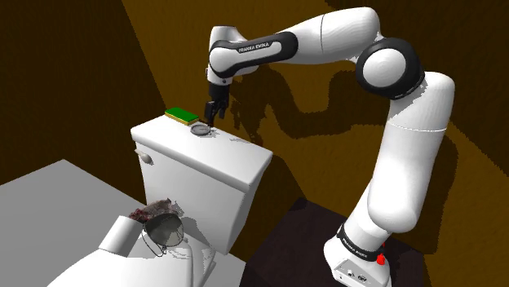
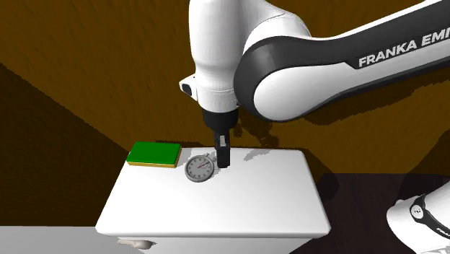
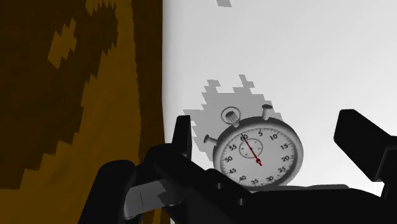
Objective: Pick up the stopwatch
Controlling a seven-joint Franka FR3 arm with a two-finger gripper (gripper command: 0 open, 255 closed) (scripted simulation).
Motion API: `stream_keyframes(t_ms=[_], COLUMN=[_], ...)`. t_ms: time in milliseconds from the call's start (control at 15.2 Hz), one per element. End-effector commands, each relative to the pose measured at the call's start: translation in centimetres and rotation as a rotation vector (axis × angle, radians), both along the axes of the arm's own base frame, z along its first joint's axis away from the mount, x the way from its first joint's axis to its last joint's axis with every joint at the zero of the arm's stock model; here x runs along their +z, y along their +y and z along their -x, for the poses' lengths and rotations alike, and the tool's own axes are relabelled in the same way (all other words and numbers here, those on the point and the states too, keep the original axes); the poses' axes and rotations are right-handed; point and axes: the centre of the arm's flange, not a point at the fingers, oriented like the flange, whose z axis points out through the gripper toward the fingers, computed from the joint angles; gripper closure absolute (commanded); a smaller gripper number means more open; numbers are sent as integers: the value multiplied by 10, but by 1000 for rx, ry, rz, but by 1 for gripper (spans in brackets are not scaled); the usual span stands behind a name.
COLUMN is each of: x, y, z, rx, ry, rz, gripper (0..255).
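A silver stopwatch (image 3: 257, 156) with a white dial and a red hand is lying face up on the white lid of a toilet tank (image 2: 245, 195), near the lid's rear edge. The white Franka arm is reaching over the tank, its black gripper (image 3: 267, 137) pointing straight down and hanging low over the watch. The jaws are standing apart, one on each side of the stopwatch and neither touching it. A flat green block (image 2: 154, 154) with a yellow underside is resting just beside the watch, on the second exterior view's left. Brown walls are standing behind the tank.
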Motion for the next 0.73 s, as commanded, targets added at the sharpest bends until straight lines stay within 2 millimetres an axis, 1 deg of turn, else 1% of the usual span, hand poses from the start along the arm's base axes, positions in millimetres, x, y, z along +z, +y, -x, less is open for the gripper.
stream_keyframes(t_ms=[0, 330, 396, 528, 594, 660], x=[-8, -35, -43, -43, -43, -43], y=[3, 3, 3, 3, 3, 3], z=[-8, -8, -8, -8, -8, -8], rx=[9, 9, 9, 9, 9, 9], ry=[-2, -2, -2, -2, -2, -2], rz=[1, 1, 1, 1, 1, 1], gripper=[0, 0, 0, 0, 255, 255])
